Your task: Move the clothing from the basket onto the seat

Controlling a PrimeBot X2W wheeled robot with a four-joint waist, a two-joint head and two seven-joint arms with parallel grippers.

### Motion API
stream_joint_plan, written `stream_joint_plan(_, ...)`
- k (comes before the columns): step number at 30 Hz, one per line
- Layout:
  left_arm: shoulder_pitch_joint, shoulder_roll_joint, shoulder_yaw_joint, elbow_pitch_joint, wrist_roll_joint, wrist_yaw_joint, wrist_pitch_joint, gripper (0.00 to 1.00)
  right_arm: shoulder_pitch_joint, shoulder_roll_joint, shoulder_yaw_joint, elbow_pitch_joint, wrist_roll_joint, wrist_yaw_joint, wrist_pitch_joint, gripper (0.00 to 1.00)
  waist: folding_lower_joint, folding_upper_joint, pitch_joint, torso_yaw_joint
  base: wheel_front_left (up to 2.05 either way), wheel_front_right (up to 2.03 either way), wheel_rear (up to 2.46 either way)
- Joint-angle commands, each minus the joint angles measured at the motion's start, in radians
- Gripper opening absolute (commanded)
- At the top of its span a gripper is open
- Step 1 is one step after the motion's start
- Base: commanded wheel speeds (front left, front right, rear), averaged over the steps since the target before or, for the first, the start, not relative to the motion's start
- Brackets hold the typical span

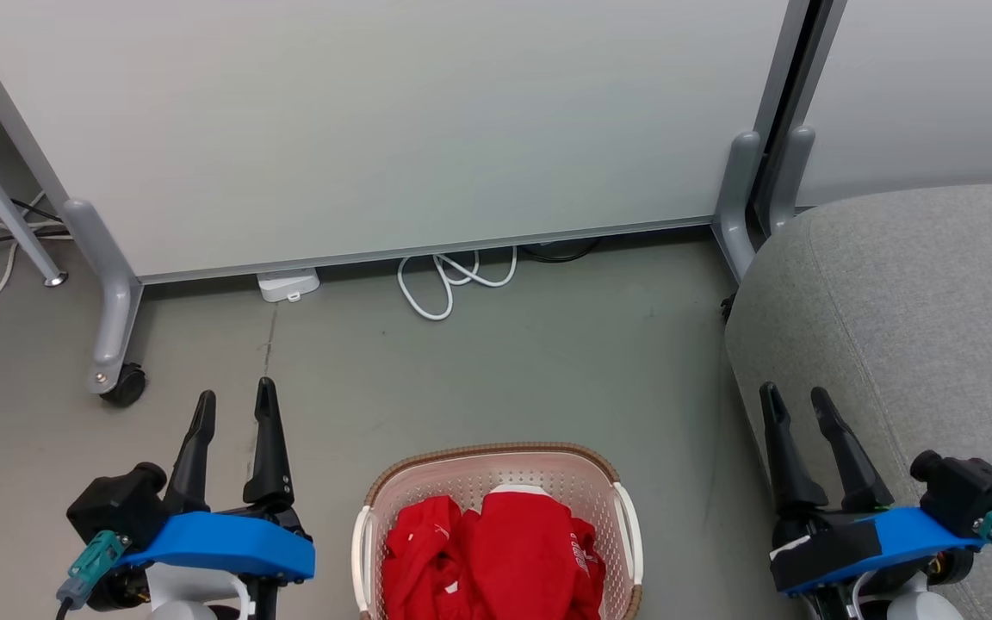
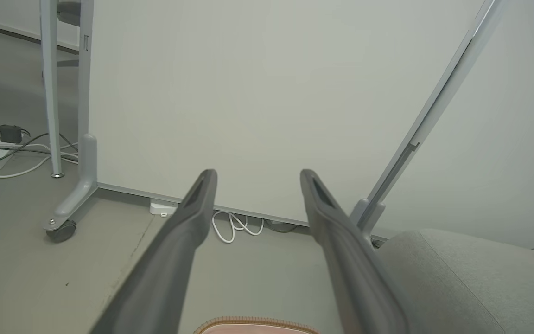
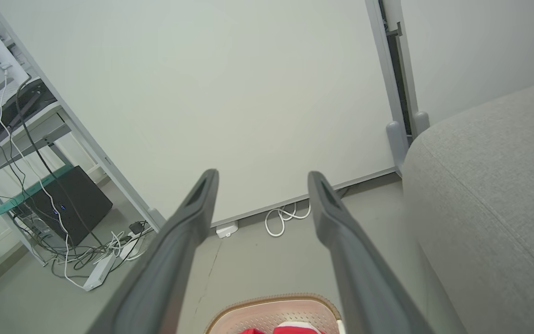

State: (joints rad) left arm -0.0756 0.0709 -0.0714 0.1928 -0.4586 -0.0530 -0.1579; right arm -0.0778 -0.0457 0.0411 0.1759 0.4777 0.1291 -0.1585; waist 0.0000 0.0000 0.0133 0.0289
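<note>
**Head view.** The basket (image 1: pixel 496 450) stands on the grey floor (image 1: pixel 548 362) at the bottom centre, between the two hands. The red clothing (image 1: pixel 505 551) lies bunched inside the basket and fills most of its base. White trim shows at the top of the pile. The seat (image 1: pixel 909 319) is at the right, well apart from the basket and carrying nothing. The left hand (image 1: pixel 236 392) hovers at the lower left with its fingers spread and nothing between them. The right hand (image 1: pixel 794 392) hovers at the lower right, over the near edge of the seat, likewise spread and empty. A partition panel (image 1: pixel 375 129) crosses the background. A white cable (image 1: pixel 453 280) lies coiled at its foot, and a castor (image 1: pixel 124 385) carries its left leg.

**Left wrist view.** The left hand (image 2: pixel 257 175) stands wide open and grips nothing. The brown rim of the basket (image 2: pixel 253 322) shows at the bottom edge between the fingers. The seat (image 2: pixel 471 273) lies at the lower right.

**Right wrist view.** The right hand (image 3: pixel 262 174) stands wide open and grips nothing. The basket (image 3: pixel 271 299) sits below, between the fingers, with a strip of the clothing (image 3: pixel 295 330) visible inside it. The seat (image 3: pixel 494 195) lies at the right.
</note>
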Motion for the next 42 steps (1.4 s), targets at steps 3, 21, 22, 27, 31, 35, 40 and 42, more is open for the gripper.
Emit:
stream_joint_plan(3,-0.017,0.007,-0.004,-0.01,0.047,-0.002,-0.015,1.0,-0.017,-0.006,0.006,-0.012,-0.047,0.002,-0.015,1.0,0.0,0.0,0.0,0.002,0.0,0.0,0.0)
stream_joint_plan(21,-0.013,-0.002,-0.019,-0.008,0.203,-0.016,-0.053,1.0,-0.012,-0.006,0.022,-0.015,-0.206,0.002,-0.053,1.0,0.0,0.0,-0.001,0.015,0.0,0.0,0.0)
stream_joint_plan(22,-0.013,-0.002,-0.02,-0.007,0.211,-0.017,-0.056,1.0,-0.012,-0.006,0.023,-0.015,-0.214,0.002,-0.056,1.0,0.0,0.0,-0.001,0.016,0.0,0.0,0.0)
stream_joint_plan(27,-0.012,-0.004,-0.023,-0.005,0.254,-0.018,-0.066,1.0,-0.011,-0.006,0.031,-0.015,-0.252,0.002,-0.066,1.0,0.0,0.0,-0.001,0.019,0.0,0.0,0.0)
stream_joint_plan(31,-0.012,-0.005,-0.025,-0.006,0.288,-0.022,-0.074,1.0,-0.012,-0.006,0.037,-0.016,-0.285,0.002,-0.074,1.0,0.0,0.0,-0.001,0.021,0.0,0.0,0.0)
stream_joint_plan(35,-0.01,-0.006,-0.026,0.0,0.314,-0.026,-0.082,1.0,-0.012,-0.006,0.041,-0.015,-0.314,0.002,-0.081,1.0,0.0,0.0,-0.002,0.022,0.0,0.0,0.0)
stream_joint_plan(40,-0.01,-0.009,-0.024,0.013,0.339,-0.035,-0.091,1.0,-0.012,-0.006,0.045,-0.013,-0.351,0.002,-0.09,1.0,0.0,0.0,-0.003,0.024,0.0,0.0,0.0)
stream_joint_plan(42,-0.011,-0.01,-0.021,0.021,0.346,-0.039,-0.095,1.0,-0.012,-0.007,0.046,-0.012,-0.364,0.002,-0.094,1.0,0.0,0.0,-0.003,0.026,0.0,0.0,0.0)
